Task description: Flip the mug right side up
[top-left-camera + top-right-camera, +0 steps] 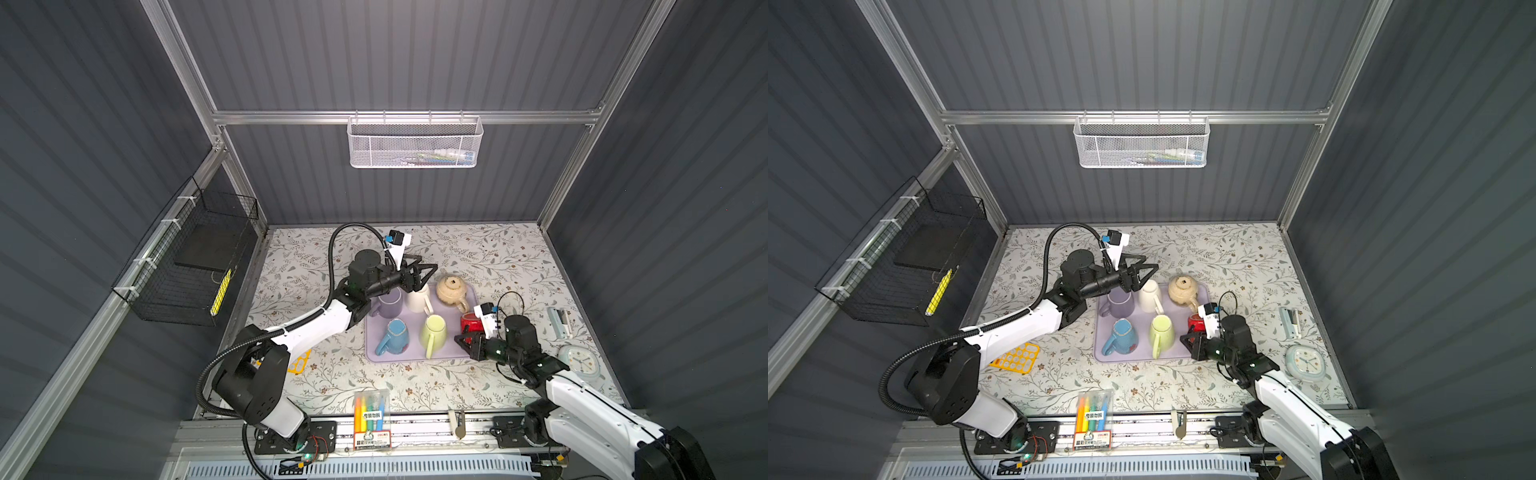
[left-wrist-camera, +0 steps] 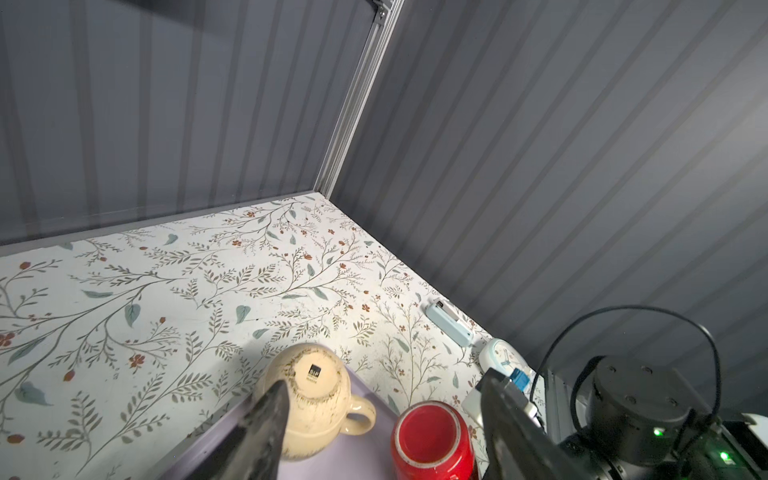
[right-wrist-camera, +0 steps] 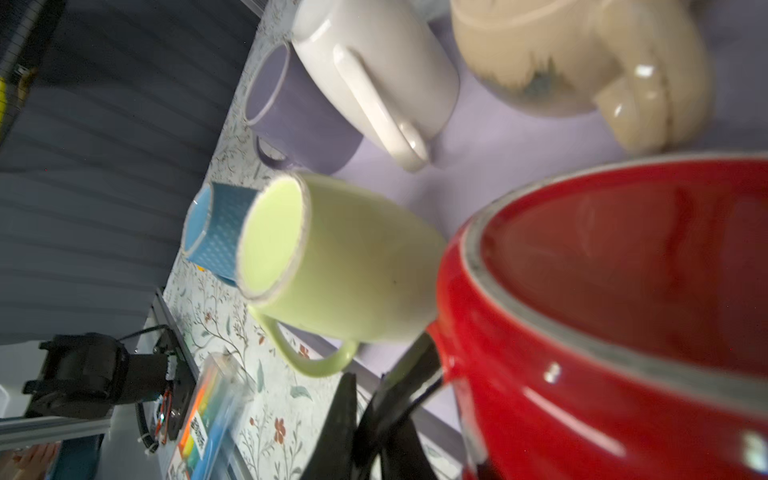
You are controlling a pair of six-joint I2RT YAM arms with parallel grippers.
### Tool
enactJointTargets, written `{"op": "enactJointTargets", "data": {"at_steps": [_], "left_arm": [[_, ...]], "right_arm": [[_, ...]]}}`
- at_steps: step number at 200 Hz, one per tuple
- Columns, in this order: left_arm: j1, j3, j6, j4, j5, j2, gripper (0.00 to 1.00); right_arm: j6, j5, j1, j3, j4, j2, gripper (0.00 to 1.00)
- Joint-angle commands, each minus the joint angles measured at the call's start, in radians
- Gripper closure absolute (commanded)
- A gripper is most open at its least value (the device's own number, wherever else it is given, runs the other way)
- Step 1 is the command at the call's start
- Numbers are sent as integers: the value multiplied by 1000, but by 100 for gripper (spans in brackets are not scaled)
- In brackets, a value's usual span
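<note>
Right pincer clenching red mug by handle; mug showing base-up at purple tray 3 o'clock edge. Left pincer hanging released above white mug, tray 12 o'clock. Tray lying mid-tabletop.

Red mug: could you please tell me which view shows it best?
Left wrist view: the red mug appears nearly whole, base up. The right wrist view crops it very close; both top views half hide it behind the right wrist camera.

Probably a robot lab cell: ribbed grey panels, aluminium framing, arms bolted to a rail.
</note>
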Motion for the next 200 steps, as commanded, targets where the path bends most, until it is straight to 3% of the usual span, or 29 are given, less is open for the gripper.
{"op": "enactJointTargets", "data": {"at_steps": [1,125,164,200], "left_arm": [[-5,-10,67,-80,-26,-55,29],[-6,0,124,-173,-55,-83,31],[-5,0,146,-208,-58,-84,31],[-6,0,169,-243,-69,-100,32]], "right_arm": [[-31,72,11,-22,214,5,100],[-29,91,63,-173,523,60,100],[-16,86,83,-210,674,178,100],[22,89,92,-223,809,331,93]]}}
